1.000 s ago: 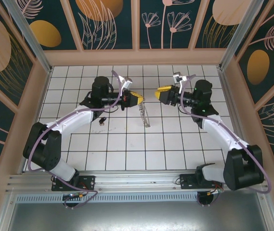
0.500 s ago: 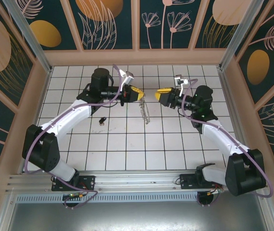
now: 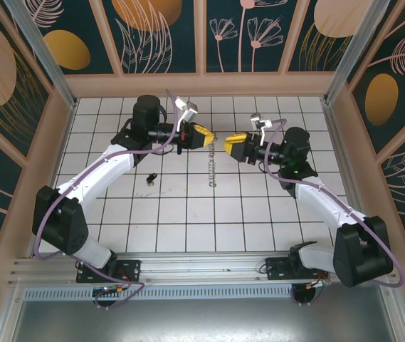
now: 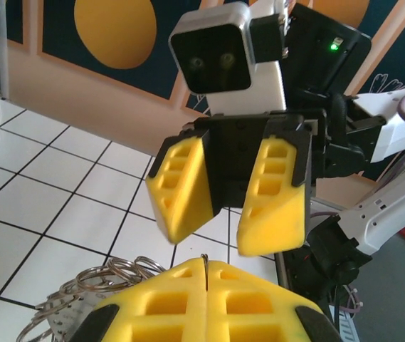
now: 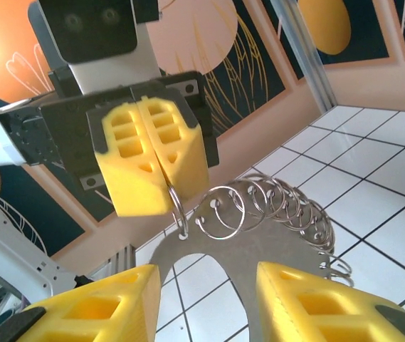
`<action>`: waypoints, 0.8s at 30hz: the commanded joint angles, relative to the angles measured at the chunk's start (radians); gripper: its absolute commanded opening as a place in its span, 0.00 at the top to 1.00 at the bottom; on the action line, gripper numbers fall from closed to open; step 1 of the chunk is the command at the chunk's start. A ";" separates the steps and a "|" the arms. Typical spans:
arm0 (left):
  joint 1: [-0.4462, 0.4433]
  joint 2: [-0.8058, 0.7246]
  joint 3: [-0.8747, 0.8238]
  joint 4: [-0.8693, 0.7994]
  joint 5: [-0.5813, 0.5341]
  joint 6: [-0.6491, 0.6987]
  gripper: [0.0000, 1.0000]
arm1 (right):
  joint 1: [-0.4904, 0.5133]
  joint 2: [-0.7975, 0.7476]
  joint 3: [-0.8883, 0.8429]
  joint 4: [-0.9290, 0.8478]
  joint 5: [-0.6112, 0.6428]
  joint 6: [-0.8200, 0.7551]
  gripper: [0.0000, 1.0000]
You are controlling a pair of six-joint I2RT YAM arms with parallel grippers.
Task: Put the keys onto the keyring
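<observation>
Square-tiled table top (image 3: 188,221): white, gridded in dark lines.
Panelled walls (image 3: 259,57): dark teal, orange discs, pale leaves.
Looped metal keyring (image 3: 213,167): silvery-grey.
Blocky gripper fingers (image 3: 202,135): yellow.

Bright even light, faint shadows on white tiles (image 3: 188,214), near yellow fingers (image 4: 259,306) softly out of focus.

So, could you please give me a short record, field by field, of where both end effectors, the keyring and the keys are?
left end effector: shut on a thin loop of the keyring, raised above the table
right end effector: open, facing the left one closely, holding nothing
keyring: hanging below the left end effector, many small rings bunched together
keys: small dark piece lying on the table, left of the keyring, apart from both end effectors
</observation>
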 commanded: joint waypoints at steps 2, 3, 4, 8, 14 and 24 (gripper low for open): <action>-0.002 -0.019 0.035 -0.004 0.052 0.021 1.00 | 0.019 0.024 0.053 0.029 -0.046 -0.041 0.63; -0.002 -0.017 0.035 -0.004 0.052 0.021 1.00 | 0.021 0.032 0.061 0.029 -0.046 -0.042 0.64; -0.002 -0.016 0.033 -0.004 0.053 0.021 1.00 | 0.024 0.039 0.067 0.029 -0.048 -0.042 0.65; -0.002 -0.011 0.032 -0.005 0.056 0.022 1.00 | 0.028 0.058 0.083 0.029 -0.046 -0.044 0.67; -0.002 -0.007 0.029 -0.005 0.062 0.022 1.00 | 0.030 0.069 0.097 0.028 -0.043 -0.044 0.69; -0.002 0.004 0.026 -0.006 0.069 0.023 1.00 | 0.034 0.058 0.111 0.031 -0.041 -0.041 0.76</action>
